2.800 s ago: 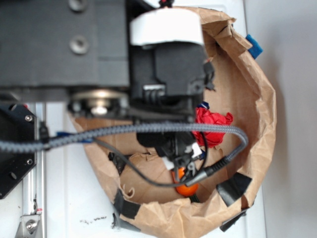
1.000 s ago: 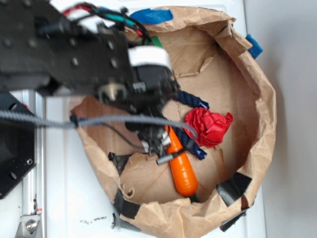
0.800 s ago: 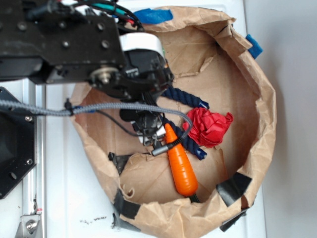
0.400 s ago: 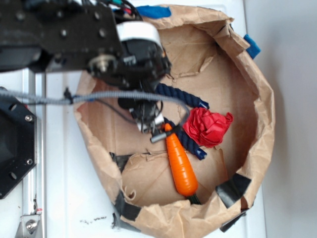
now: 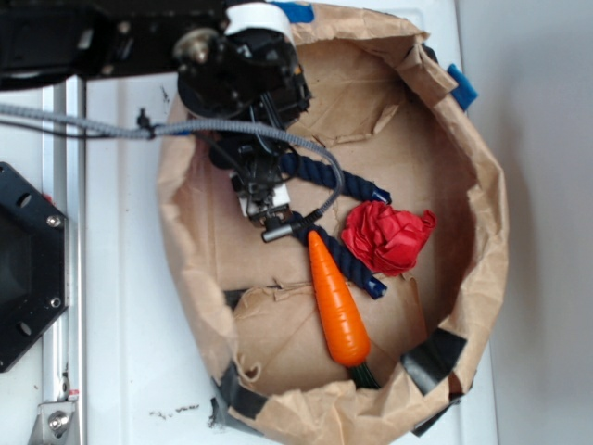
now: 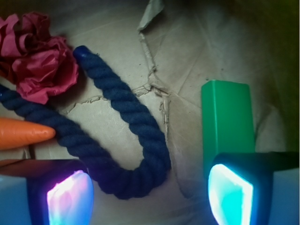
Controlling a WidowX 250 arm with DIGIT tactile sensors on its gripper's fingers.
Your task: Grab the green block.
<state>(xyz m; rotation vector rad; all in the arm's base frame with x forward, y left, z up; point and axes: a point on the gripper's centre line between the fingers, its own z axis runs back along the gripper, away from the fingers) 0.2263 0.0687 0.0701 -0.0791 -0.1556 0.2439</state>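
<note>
In the wrist view the green block (image 6: 228,117) lies on the brown paper floor at the right, a smooth bright-green brick. Its near end is hidden behind my right fingertip (image 6: 232,192). My gripper (image 6: 150,197) is open, and only the bend of a dark blue rope (image 6: 136,178) lies between the fingers. In the exterior view the gripper (image 5: 264,206) hangs in the upper left of the paper bag (image 5: 482,185), above the rope (image 5: 334,181). There the arm hides the green block.
An orange carrot (image 5: 338,301) lies in the bag's lower middle, its tip (image 6: 28,133) at the wrist view's left edge. A red paper wad (image 5: 389,238) sits right of the rope. The bag's crumpled walls ring everything. A black mount (image 5: 28,269) stands at the left.
The arm has drawn back toward the bag's upper left, away from the carrot, which is now fully uncovered. The gripper has stayed open and empty.
</note>
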